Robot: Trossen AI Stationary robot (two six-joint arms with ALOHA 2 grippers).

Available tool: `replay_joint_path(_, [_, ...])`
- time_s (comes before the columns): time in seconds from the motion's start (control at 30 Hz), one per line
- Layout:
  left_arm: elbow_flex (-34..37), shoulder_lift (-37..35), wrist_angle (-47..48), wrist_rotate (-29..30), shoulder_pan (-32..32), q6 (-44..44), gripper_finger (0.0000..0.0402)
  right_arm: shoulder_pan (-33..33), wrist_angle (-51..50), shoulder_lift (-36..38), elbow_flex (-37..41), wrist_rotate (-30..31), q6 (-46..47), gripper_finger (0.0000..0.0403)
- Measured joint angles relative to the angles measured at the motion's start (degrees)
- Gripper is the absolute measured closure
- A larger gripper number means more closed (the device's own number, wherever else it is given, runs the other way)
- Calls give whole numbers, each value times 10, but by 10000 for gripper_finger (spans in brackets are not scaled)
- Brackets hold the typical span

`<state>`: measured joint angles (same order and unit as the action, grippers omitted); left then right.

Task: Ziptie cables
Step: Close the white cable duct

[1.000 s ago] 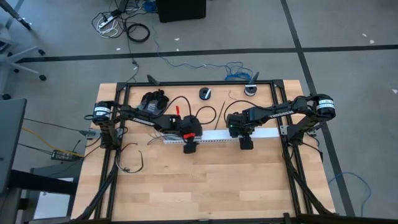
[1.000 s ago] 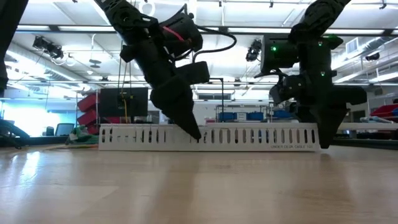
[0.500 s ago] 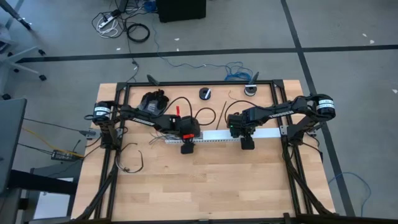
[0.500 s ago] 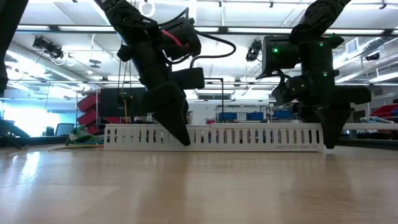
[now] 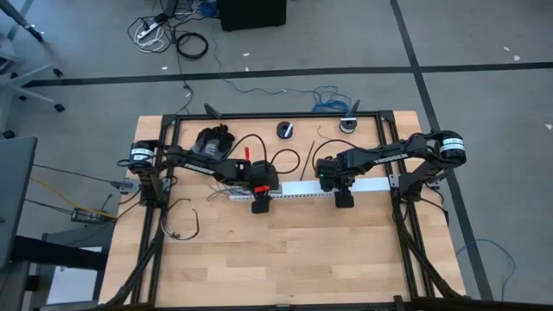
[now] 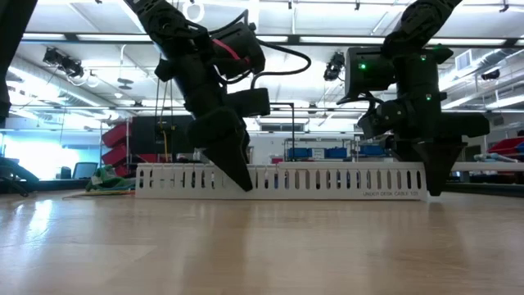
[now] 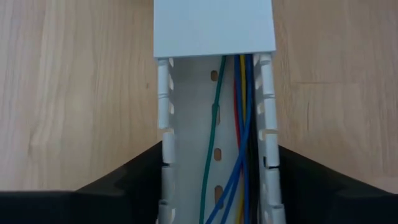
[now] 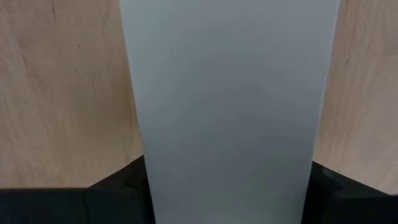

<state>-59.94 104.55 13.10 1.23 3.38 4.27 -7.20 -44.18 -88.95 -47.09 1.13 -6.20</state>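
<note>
A white slotted duct (image 5: 302, 191) lies flat on the wooden table, running left to right. A white cover (image 7: 214, 28) closes its right stretch. In the open left stretch lie the cables (image 7: 239, 143), green, blue, red and yellow here, and thin wire ends (image 5: 216, 195) stick out at the duct's left end. My left gripper (image 5: 258, 206) straddles the open stretch. My right gripper (image 5: 343, 200) straddles the covered stretch (image 8: 227, 81), right of the duct's middle. My left gripper has one finger against each slotted side wall (image 7: 165, 155) of the duct's open stretch and clasps the duct across its width. It comes slanting down from the table's left. The duct stays flat on the table. My right gripper has its fingers (image 8: 118, 177) on the two long sides of the covered duct (image 8: 149, 165), clasping it across its width. It points down from above. The duct rests on the table under it.
A black bundle (image 5: 214, 140) and two round parts (image 5: 285, 130) (image 5: 348, 125) lie near the far edge. A loose black wire loop (image 5: 183, 226) lies at the near left. Black frame rails (image 5: 404, 226) border the table. The near half of the table is bare wood.
My left gripper has tipped steeper, and its fingertips have gone a little toward the table's left edge along the duct. The duct has slid slightly toward the table's right edge, still flat on the table.
</note>
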Motion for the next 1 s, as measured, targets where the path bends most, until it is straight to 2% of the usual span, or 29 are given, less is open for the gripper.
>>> replay_joint_path(0.17, [1, 0, -10, 0, 0, 0, 178, 0, 3, 0, 1, 0, -1, 174])
replay_joint_path(1.0, [2, 1, -22, 6, 0, -15, 181, 0, 19, 0, 2, -8, -14, 174])
